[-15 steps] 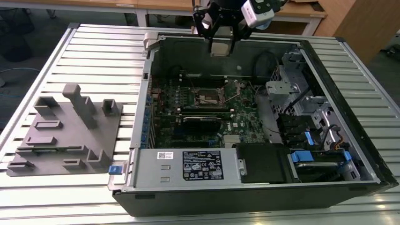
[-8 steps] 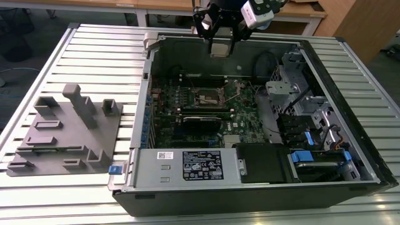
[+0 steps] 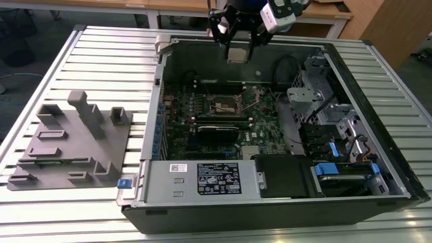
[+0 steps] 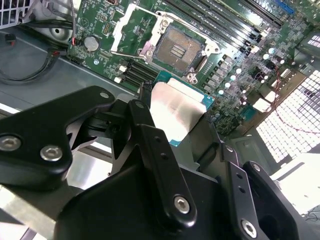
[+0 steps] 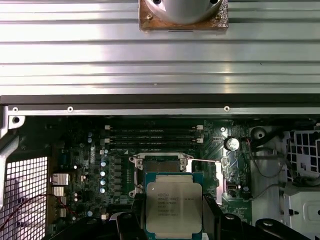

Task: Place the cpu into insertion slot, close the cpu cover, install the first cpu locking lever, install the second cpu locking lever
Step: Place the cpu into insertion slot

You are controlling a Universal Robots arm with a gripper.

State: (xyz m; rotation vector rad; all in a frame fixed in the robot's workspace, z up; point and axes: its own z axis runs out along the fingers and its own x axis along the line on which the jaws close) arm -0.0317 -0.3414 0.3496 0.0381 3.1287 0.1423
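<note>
Gripper (image 3: 238, 50) tight on the cpu (image 5: 174, 207), well above the uncovered insertion slot (image 4: 177, 48), cpu cover (image 4: 131, 25) open, memory sticks (image 5: 152, 134) nearby.

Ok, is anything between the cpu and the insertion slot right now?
Nothing visible does. The hand holds the cpu over the board, apart from the insertion slot, whose dark centre lies bare. The cpu cover is swung open to one side of it.
</note>
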